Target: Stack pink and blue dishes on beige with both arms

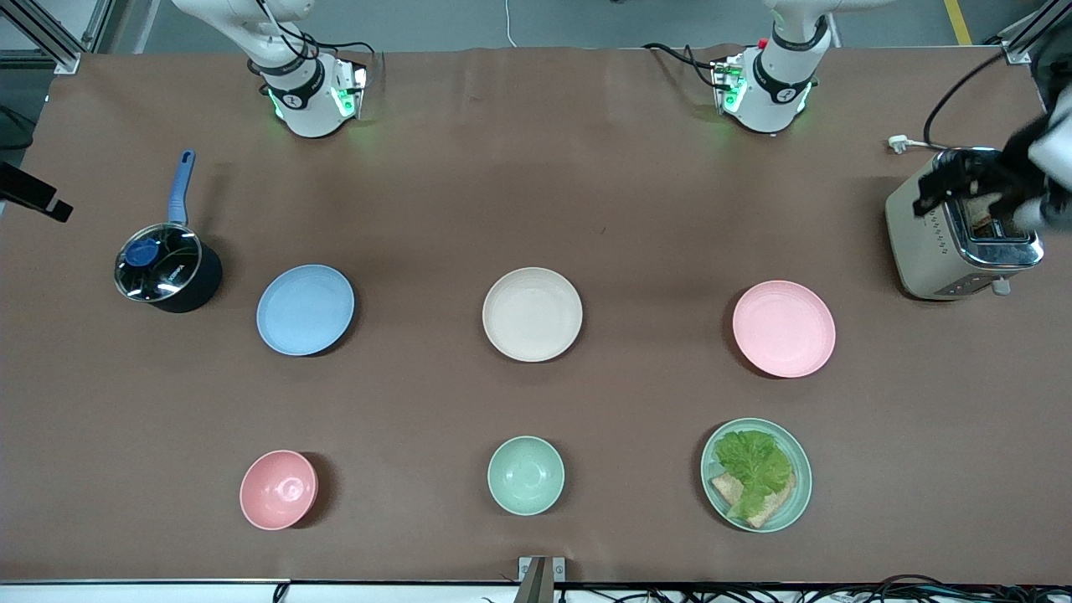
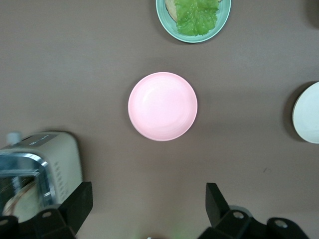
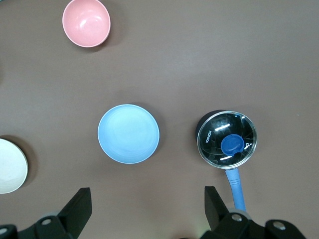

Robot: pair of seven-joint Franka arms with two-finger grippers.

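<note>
Counter: brown covering, 3 plates in a row across the middle. Beige plate at center, blue plate toward the right arm's end, pink plate toward the left arm's end. All 3 lie flat, rim up, well apart, nothing on them. Round, so no long axis.

Nearer the front camera, a second row: pink bowl, mint-green bowl, mint-green plate carrying lettuce and bread.

Saucepan beside the blue plate at the right arm's end; glass lid with blue knob, blue handle pointing toward the robots' bases. Lid lettering in the right wrist view too small to read surely.

Cream toaster at the left arm's end of the counter, farther from the camera than the pink plate.

Left gripper: up in the air, over bare counter between the toaster and the pink plate, jaws spread wide, holding nothing.

Right gripper: over bare counter beside the blue plate and saucepan, jaws spread wide, holding nothing.
</note>
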